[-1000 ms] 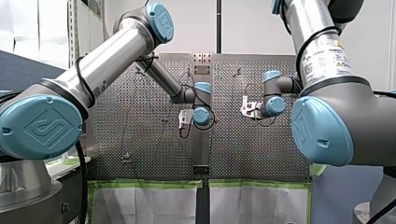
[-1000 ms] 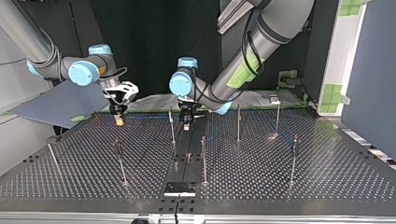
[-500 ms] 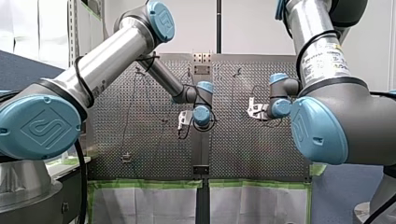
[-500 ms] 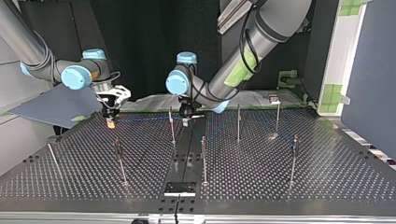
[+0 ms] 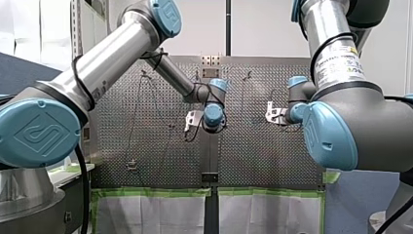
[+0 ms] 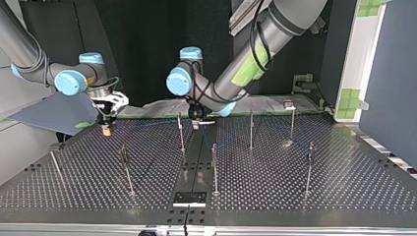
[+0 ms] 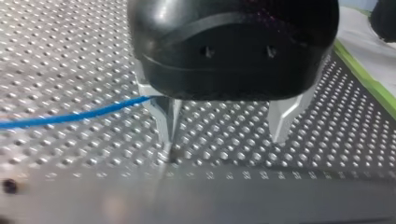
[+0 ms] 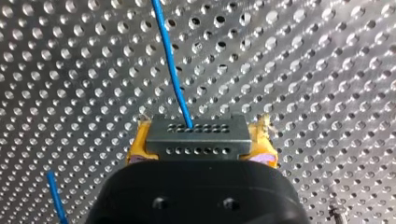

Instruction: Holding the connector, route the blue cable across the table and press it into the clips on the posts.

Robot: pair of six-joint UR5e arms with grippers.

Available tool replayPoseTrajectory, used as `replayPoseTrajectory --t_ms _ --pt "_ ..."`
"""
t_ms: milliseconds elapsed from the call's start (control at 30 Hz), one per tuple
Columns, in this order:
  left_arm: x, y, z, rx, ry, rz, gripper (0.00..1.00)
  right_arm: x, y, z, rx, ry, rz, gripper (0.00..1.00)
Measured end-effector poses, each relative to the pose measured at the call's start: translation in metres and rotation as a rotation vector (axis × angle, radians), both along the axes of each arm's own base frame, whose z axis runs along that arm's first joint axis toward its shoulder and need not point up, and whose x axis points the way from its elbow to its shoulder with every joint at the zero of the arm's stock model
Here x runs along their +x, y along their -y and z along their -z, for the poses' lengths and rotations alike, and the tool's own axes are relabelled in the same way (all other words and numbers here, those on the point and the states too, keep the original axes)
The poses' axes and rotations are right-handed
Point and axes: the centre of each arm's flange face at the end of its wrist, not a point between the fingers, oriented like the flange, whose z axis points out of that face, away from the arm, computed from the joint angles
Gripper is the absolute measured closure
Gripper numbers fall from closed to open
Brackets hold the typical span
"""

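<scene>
My right gripper (image 8: 201,149) clamped on connector (image 8: 198,136), blue cable (image 8: 170,65) running ahead. My left gripper (image 7: 223,137) spread apart, cable beside one finger. Best: pull taut, lower onto posts (image 6: 181,132).

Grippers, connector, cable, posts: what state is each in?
Right gripper, shut on the connector.
Left gripper, open, cable beside one finger.
Connector, held between yellow pads.
Blue cable, one end in the connector, running out over the table.
Posts, upright; whether any holds the cable, cannot tell.
</scene>
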Motion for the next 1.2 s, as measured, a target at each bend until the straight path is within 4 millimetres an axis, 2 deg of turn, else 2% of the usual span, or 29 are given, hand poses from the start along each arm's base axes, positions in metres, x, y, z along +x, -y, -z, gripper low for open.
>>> replayPoseTrajectory --t_ms 133,333,500,767,933,1200 --pt "-0.009 0.006 -0.015 -0.017 0.014 0.01 0.0 -0.002 0.001 0.0 0.0 -0.002 0.001 1.0" --pt "-0.026 0.018 -0.028 -0.026 0.02 0.042 0.0 -0.003 0.001 0.001 0.0 -0.003 0.001 1.0" --pt "-0.042 0.028 -0.028 -0.011 0.001 0.067 0.0 -0.004 0.001 0.001 0.002 -0.004 0.001 1.0" --pt "-0.07 0.062 -0.031 -0.013 0.039 0.108 0.0 -0.004 0.001 0.001 0.003 -0.004 0.002 1.0" --pt "-0.082 0.085 -0.024 -0.025 0.054 0.109 0.0 -0.004 0.001 0.001 0.003 -0.004 0.0 1.0" --pt "-0.084 0.1 -0.004 -0.027 0.024 0.074 0.0 -0.005 0.001 0.001 0.004 -0.004 -0.001 1.0"
